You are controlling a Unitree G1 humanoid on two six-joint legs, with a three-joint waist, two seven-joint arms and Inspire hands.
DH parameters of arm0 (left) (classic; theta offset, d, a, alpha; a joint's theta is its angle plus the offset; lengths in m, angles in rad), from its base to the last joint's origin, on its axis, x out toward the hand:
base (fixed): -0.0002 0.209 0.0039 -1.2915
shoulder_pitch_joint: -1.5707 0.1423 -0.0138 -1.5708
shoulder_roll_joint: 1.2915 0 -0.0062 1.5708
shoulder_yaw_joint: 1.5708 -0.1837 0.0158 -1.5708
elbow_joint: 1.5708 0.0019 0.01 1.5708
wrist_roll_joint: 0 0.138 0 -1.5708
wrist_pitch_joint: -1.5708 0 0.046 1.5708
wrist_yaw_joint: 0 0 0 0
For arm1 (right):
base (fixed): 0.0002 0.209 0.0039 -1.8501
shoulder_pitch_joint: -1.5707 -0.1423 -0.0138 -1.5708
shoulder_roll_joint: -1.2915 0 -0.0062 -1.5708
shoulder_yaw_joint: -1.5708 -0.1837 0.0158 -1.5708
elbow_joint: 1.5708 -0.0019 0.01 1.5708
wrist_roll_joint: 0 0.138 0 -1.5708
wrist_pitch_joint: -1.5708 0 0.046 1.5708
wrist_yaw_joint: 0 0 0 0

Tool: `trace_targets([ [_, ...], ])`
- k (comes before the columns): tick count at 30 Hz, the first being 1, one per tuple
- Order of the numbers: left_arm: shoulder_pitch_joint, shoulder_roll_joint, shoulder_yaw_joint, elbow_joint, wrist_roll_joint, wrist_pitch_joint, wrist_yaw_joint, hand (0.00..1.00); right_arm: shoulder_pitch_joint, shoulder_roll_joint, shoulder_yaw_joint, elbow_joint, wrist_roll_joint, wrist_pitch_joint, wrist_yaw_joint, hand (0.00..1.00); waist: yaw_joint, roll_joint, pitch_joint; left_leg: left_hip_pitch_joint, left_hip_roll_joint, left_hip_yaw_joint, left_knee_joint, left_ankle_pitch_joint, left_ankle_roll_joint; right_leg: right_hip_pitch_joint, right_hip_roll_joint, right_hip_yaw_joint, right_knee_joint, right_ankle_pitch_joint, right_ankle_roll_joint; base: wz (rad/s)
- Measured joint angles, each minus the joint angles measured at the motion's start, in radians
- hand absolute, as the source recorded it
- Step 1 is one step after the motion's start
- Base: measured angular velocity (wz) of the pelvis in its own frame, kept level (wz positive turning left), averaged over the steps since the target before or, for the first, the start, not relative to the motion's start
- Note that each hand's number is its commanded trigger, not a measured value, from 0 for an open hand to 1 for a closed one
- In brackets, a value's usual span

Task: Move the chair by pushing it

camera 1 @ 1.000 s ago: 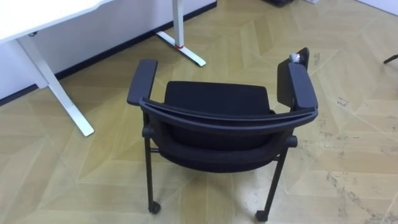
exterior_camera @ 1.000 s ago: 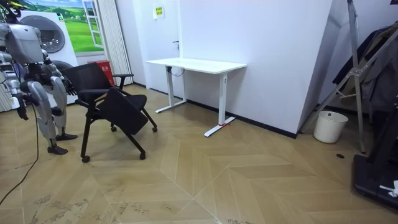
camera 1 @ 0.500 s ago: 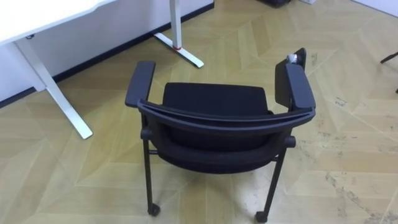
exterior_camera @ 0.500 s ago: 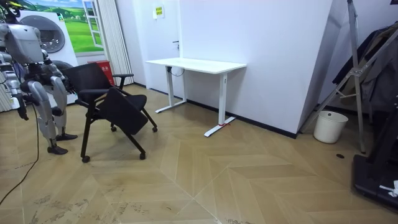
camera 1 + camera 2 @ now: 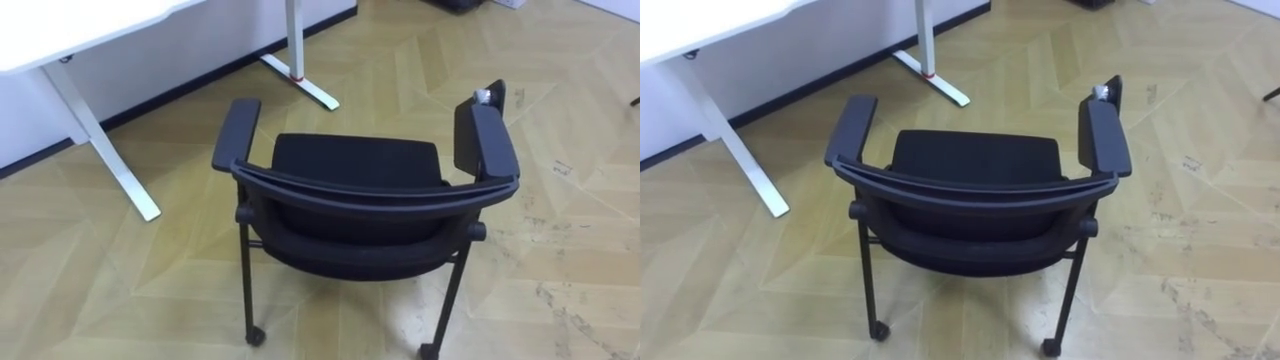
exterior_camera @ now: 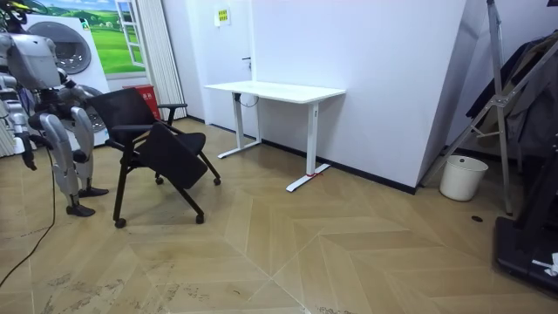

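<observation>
A black chair [image 5: 357, 176] with armrests and castors stands right in front of me, its curved backrest [image 5: 375, 197] nearest and its seat facing away. In the right eye view the chair [image 5: 975, 165] sits mid-picture. From the room view, I stand just behind the chair [image 6: 155, 144] at the room view's left. Both arms hang down at my sides, left hand [image 6: 81, 158] near the chair's back and right hand [image 6: 29, 162] farther from it. Neither hand touches the chair.
A white desk [image 5: 70, 28] on white legs [image 5: 304, 83] stands ahead to my left against the wall; it is also seen in the room view as the desk [image 6: 275, 90]. A white bin [image 6: 462, 177] and a dark rack [image 6: 516, 113] are far on the room view's right. Open wooden floor lies ahead.
The eye view has shifted slightly, so the chair sits a little lower and more rightward in it. In the room view the chair has not moved.
</observation>
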Motion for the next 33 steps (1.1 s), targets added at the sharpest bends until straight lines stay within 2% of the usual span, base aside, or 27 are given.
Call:
trace_targets([
  [1, -0.002, 0.0, 0.002, -0.037, 0.04, -0.001, 0.017, 0.0, -0.003, 0.0, -0.009, 0.0, -0.004, 0.0, 0.003, 0.0, -0.001, 0.003, -0.0008, 0.001, 0.0, 0.001, 0.001, 0.0, 0.0, 0.001, 0.003, 0.018, 0.0, 0.0, 0.0, 0.0],
  [4, -0.007, 0.004, -0.001, -0.14, 0.156, -0.004, 0.056, 0.0, -0.006, -0.001, -0.016, -0.001, -0.006, 0.0, 0.005, 0.0, -0.015, 0.009, 0.0005, -0.002, 0.0, -0.001, 0.001, 0.0, 0.0, 0.001, 0.004, 0.019, -0.002, 0.0, -0.001, 0.0],
  [6, -0.036, 0.011, -0.007, -0.161, 0.224, -0.003, 0.074, 0.0, -0.01, -0.001, -0.015, -0.01, -0.008, 0.001, 0.006, 0.0, -0.021, 0.016, 0.0021, -0.004, 0.0, -0.001, 0.0, 0.0, 0.0, -0.003, 0.004, 0.019, -0.002, 0.0, -0.001, 0.0],
  [8, -0.067, 0.017, -0.022, -0.165, 0.296, 0.0, 0.08, 0.0, -0.011, -0.001, -0.015, -0.015, -0.019, 0.002, 0.013, 0.0, -0.022, 0.022, 0.0001, -0.005, 0.0, 0.001, -0.001, 0.0, 0.0, -0.005, 0.004, 0.021, -0.002, 0.0, -0.001, -0.02],
  [12, -0.076, 0.023, -0.047, -0.323, 0.528, 0.026, 0.075, 0.0, -0.006, -0.002, -0.016, -0.025, -0.037, 0.002, 0.039, 0.0, -0.049, 0.028, -0.0005, -0.005, 0.0, 0.001, -0.001, 0.0, 0.0, -0.005, 0.005, 0.023, -0.004, 0.0, 0.0, 0.0],
  [14, -0.089, 0.037, -0.07, -0.384, 0.608, 0.028, 0.071, 0.0, -0.004, -0.004, -0.016, -0.025, -0.037, 0.002, 0.039, 0.0, -0.051, 0.031, -0.0001, -0.004, 0.0, 0.006, 0.0, 0.0, 0.0, -0.005, 0.005, 0.028, -0.005, 0.0, 0.0, -0.07],
  [16, -0.128, 0.059, -0.091, -0.411, 0.683, 0.028, 0.053, 0.0, -0.006, -0.005, -0.016, -0.022, -0.037, 0.001, 0.039, 0.0, -0.053, 0.038, 0.0017, -0.002, -0.001, 0.011, 0.0, 0.0, 0.0, -0.005, 0.005, 0.036, -0.006, 0.0, 0.0, -0.09],
  [19, -0.135, 0.074, -0.118, -0.453, 0.733, 0.045, 0.016, 0.0, -0.014, -0.006, -0.016, -0.026, -0.048, 0.002, 0.051, 0.0, -0.078, 0.044, -0.0005, -0.001, -0.001, 0.012, 0.0, 0.0, 0.0, -0.006, 0.005, 0.04, -0.007, -0.001, 0.001, -0.04],
  [23, -0.135, 0.074, -0.135, -0.516, 0.809, 0.06, -0.041, 0.0, -0.011, -0.007, -0.017, -0.026, -0.064, 0.002, 0.07, 0.0, -0.083, 0.043, 0.0002, -0.003, -0.001, 0.022, 0.0, 0.0, 0.0, -0.013, 0.008, 0.059, -0.007, -0.001, 0.001, -0.1],
  [26, -0.134, 0.082, -0.187, -0.536, 0.865, 0.088, -0.078, 0.0, -0.012, -0.007, -0.014, -0.029, -0.076, 0.003, 0.075, 0.0, -0.086, 0.045, -0.001, -0.002, -0.002, 0.03, 0.001, 0.0, 0.0, -0.016, 0.008, 0.072, -0.005, -0.001, 0.001, -0.09],
  [28, -0.134, 0.087, -0.254, -0.535, 0.869, 0.105, -0.121, 0.0, -0.018, -0.008, -0.003, -0.029, -0.074, 0.003, 0.079, 0.0, -0.096, 0.046, -0.0016, -0.002, -0.003, 0.03, 0.002, 0.0, 0.0, -0.016, 0.008, 0.072, -0.005, -0.001, 0.001, 0.0],
  [33, -0.144, 0.092, -0.335, -0.535, 0.871, 0.114, -0.204, 0.0, -0.044, -0.008, 0.024, -0.022, -0.074, 0.001, 0.079, 0.0, -0.111, 0.047, -0.0011, -0.004, -0.002, 0.03, 0.004, 0.0, 0.0, -0.016, 0.008, 0.072, -0.006, -0.001, 0.001, 0.0],
])
